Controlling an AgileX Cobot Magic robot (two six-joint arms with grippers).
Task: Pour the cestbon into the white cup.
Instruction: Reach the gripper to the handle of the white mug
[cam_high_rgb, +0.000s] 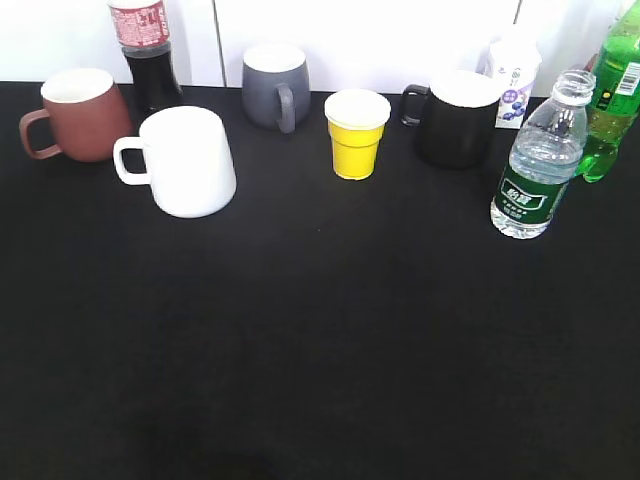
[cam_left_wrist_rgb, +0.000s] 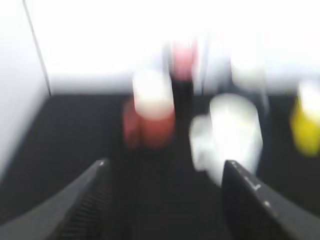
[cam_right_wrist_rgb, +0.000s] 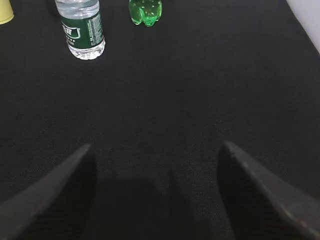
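The cestbon (cam_high_rgb: 538, 165), a clear ribbed bottle with a dark green label and no cap, stands upright at the right of the black table. It also shows at the top left of the right wrist view (cam_right_wrist_rgb: 82, 27). The white cup (cam_high_rgb: 185, 162) stands at the left, handle to the left; it appears blurred in the left wrist view (cam_left_wrist_rgb: 231, 135). Neither gripper shows in the exterior view. My left gripper (cam_left_wrist_rgb: 164, 167) is open and empty, short of the cups. My right gripper (cam_right_wrist_rgb: 156, 147) is open and empty over bare cloth, well short of the cestbon.
A brown mug (cam_high_rgb: 80, 115), a cola bottle (cam_high_rgb: 145, 50), a grey mug (cam_high_rgb: 275, 85), a yellow cup (cam_high_rgb: 356, 133), a black mug (cam_high_rgb: 455, 118), a small white carton (cam_high_rgb: 513, 80) and a bright green soda bottle (cam_high_rgb: 612, 90) line the back. The black cloth (cam_high_rgb: 320, 340) covers the front.
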